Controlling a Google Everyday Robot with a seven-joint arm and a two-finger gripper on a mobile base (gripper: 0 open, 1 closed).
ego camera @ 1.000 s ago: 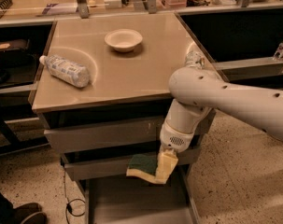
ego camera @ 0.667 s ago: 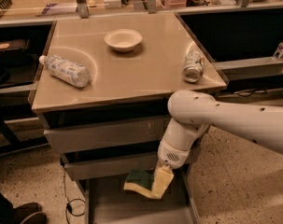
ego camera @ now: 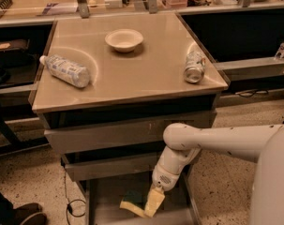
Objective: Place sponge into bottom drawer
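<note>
- Hand (ego camera: 149, 209): lower centre of frame, clamped on the sponge (ego camera: 131, 205) over the bottom drawer (ego camera: 104, 205).
- Sponge: right end hidden by hand; contact with drawer floor unclear.
- Bottom drawer: pulled out, front cut off by frame edge.
- Tabletop (ego camera: 141, 76): bowl (ego camera: 124, 39), bottle (ego camera: 66, 70), can (ego camera: 195, 66).
</note>
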